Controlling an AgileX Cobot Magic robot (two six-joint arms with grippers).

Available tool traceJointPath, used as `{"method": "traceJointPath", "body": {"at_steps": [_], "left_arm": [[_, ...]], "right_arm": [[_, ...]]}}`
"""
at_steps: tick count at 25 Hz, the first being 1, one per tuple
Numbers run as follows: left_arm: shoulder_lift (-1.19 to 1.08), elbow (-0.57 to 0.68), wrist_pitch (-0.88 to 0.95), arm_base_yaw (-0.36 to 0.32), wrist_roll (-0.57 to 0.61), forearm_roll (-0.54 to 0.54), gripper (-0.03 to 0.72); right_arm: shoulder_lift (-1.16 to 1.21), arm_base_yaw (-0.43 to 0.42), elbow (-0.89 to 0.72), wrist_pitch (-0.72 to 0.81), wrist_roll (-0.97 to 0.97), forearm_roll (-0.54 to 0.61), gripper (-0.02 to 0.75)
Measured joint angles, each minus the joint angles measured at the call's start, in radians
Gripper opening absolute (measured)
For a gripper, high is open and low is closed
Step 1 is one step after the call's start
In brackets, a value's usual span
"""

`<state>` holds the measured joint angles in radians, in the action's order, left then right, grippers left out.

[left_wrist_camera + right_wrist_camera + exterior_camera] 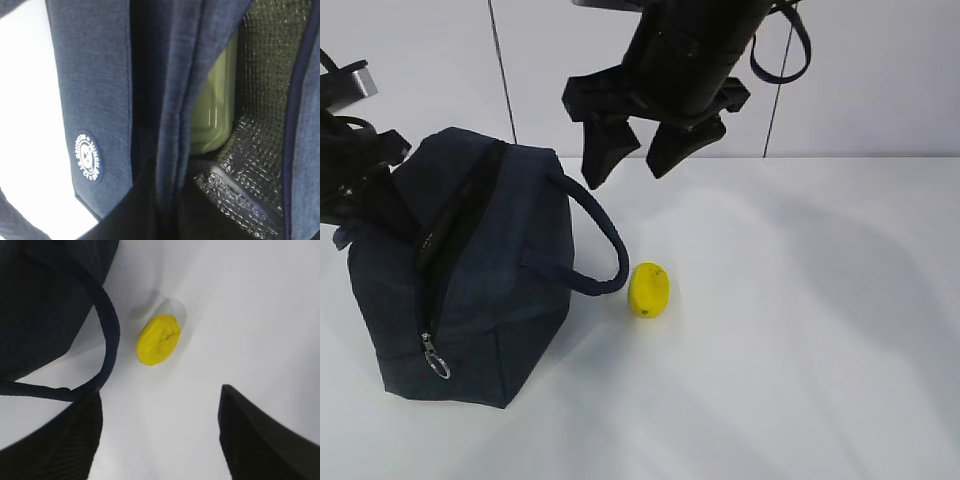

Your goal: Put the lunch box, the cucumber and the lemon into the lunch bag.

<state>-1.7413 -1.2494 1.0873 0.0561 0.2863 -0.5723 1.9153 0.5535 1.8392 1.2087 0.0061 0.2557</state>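
- Exterior view: white tabletop (800, 330), lunch bag (470, 290) on the left, top zipper parted, one loop handle arching toward the lemon.
- Right hand (632, 150) hangs above the tabletop, jaws well apart, empty, up and behind the lemon (649, 290).
- Left hand (360, 180) is at the bag's far left edge, mostly in view in front of the fabric; jaws together. It looks pinched on the bag rim to hold the mouth open, but I cannot confirm the contact.
- Lunch box (215, 107) is already inside the bag: left wrist view shows its pale green lid standing against the foil lining.
- Lemon lies on the tabletop just beside the bag's handle, not touching it.
- Step in hand, my read: pick the lemon. Drop straight down over it, jaws straddling the short axis, keep the left finger clear of the handle loop so it doesn't snag. Close gently; it's round and may roll.
- Then lift high enough to clear the bag wall before moving over the opening.
- Hidden: cucumber not visible in any view; it may be inside the bag, can't tell. Bag interior is mostly dark in the exterior view.
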Motion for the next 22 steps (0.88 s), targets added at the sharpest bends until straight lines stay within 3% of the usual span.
{"method": "traceJointPath", "body": {"at_steps": [7,15,22], "left_arm": [[0.0,0.0,0.005,0.0,0.0,0.0,0.008],[0.0,0.0,0.018,0.0,0.001,0.0,0.008],[0.0,0.0,0.039,0.0,0.001,0.0,0.008]], "right_arm": [[-0.004,0.0,0.004,0.025,0.11,-0.256,0.525],[0.076,0.0,0.004,0.028,0.156,-0.283,0.524],[0.155,-0.018,0.004,0.028,0.162,-0.283,0.437]]}}
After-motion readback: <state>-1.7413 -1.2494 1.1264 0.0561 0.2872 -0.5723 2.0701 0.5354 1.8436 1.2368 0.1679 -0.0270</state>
